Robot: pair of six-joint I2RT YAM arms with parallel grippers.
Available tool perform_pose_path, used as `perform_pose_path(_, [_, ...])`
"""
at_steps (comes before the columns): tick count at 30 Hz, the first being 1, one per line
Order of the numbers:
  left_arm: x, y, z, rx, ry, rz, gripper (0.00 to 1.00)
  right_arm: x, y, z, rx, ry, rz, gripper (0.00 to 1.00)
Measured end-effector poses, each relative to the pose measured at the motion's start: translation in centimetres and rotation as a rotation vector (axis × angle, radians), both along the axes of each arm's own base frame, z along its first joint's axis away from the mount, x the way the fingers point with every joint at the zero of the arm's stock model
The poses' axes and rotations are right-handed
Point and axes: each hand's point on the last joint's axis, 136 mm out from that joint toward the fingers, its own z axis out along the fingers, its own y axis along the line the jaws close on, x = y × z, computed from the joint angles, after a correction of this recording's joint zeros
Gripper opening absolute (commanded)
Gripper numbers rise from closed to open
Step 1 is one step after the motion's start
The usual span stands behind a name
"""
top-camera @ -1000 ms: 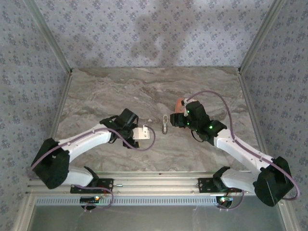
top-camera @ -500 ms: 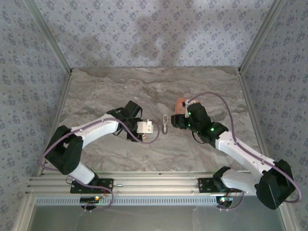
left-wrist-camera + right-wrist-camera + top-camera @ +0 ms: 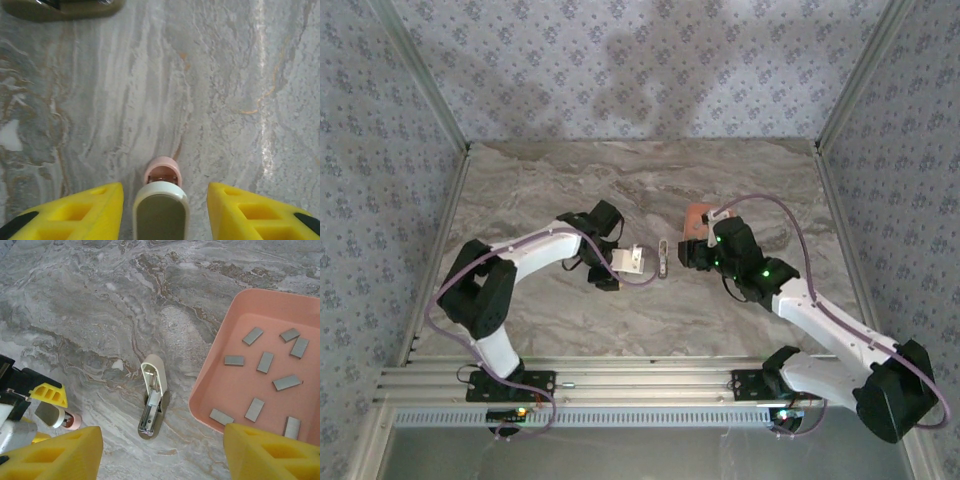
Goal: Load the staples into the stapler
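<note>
Little of the loading looks done. The left pincer is released, its yellow fingers spread either side of a small white, pink-tipped piece I cannot identify. Near the middle of the bench the stapler lies with its white lid swung up and its channel exposed. The right pincer, released and empty, hangs just beside it. The staples lie loose in the salmon tray, right of centre. Picking a strip, seating it and closing the lid are not yet done.

Overhead: high, from the table's near edge, facing down. Wrists: close, facing down; right shares the stapler with overhead.
</note>
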Motion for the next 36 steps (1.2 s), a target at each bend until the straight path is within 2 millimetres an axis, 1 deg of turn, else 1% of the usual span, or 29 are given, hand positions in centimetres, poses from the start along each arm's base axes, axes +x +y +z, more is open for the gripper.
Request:
perform_pose_path(4, [-0.3,0.3,-0.5,0.025,0.02,-0.011,0.4,-0.1,-0.3,-0.1,0.002,0.0,-0.006,0.66])
perform_pose_path(8, [0.0,0.4,-0.8,0.045,0.018,-0.018,0.31,-0.2,-0.4,-0.1,0.01,0.003,-0.002,0.66])
perform_pose_path(19, [0.1,0.4,-0.5,0.043,0.017,-0.011,0.18,-0.5,-0.7,-0.3,0.022,0.009,0.007,0.66])
perform_pose_path(22, [0.1,0.3,0.4,0.017,0.008,0.003,0.17,-0.5,-0.8,-0.3,0.025,0.011,0.007,0.66])
perform_pose_path(26, [-0.1,0.3,2.4,-0.057,-0.025,0.043,0.13,-0.5,-0.8,-0.5,0.041,0.018,0.006,0.66])
perform_pose_path(29, [-0.2,0.2,3.7,-0.129,-0.05,0.082,0.13,-0.4,-0.9,-0.9,0.087,0.032,-0.009,0.66])
perform_pose_path(33, [-0.3,0.0,4.7,-0.222,-0.069,0.143,0.13,0.1,-1.5,-0.9,0.156,0.042,-0.044,0.66])
perform_pose_path(36, [-0.5,-0.1,5.2,-0.302,-0.079,0.207,0.13,0.3,-1.4,-0.6,0.191,0.043,-0.043,0.66])
